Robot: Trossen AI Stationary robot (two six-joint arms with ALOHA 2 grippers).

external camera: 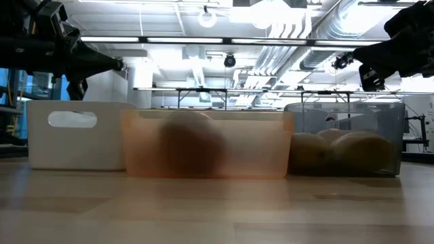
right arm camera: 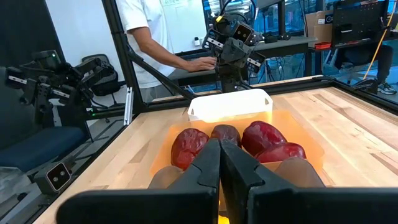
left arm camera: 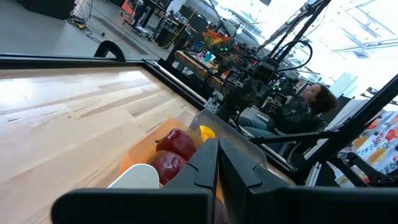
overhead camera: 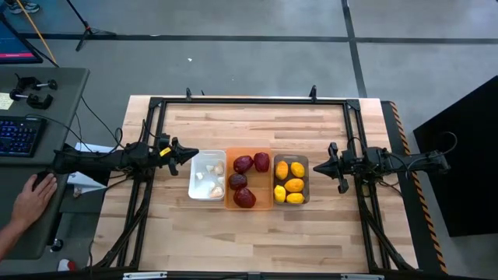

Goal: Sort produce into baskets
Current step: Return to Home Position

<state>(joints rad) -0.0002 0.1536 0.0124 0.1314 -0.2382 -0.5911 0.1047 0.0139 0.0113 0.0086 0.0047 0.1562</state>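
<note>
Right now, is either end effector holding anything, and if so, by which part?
Nothing is held. The left end effector by the white bin and the right end effector by the grey bin are both shut on nothing.

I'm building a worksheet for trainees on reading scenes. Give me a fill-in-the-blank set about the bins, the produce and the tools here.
1. The orange bin stands ____ the white bin and the grey bin.
2. The dark red fruits in the orange bin number ____.
3. The lemons lie in the ____ bin.
4. The left tool and the right tool, at the row's two ends, are both ____ (open/shut).

Missing words: between; four; grey; shut.
</note>
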